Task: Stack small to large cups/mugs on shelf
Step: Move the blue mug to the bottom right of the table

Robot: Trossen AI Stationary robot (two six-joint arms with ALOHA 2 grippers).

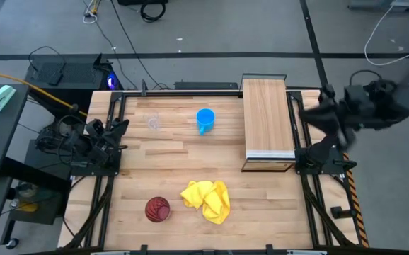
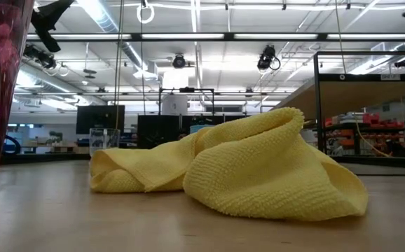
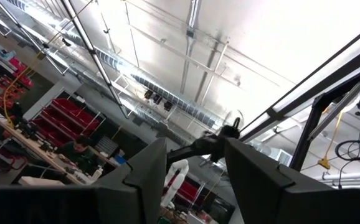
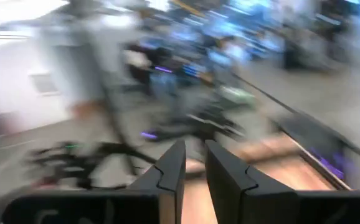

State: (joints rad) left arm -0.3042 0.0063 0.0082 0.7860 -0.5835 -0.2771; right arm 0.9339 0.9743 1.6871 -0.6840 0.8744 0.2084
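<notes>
Blue mug (image 1: 204,119) upright on table (image 1: 176,166) — shelf (image 1: 268,117) bare

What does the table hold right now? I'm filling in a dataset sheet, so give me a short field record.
clear cup: on the tabletop, far left of centre
blue mug: upright on the tabletop, between clear cup and shelf
red tumbler: near edge, left of the yellow cloth
shelf: right side, nothing on it
left claw: open, parked at the left edge, holding nothing
right claw: high above the right edge, fingers narrowly apart, empty
stacking: not started
</notes>
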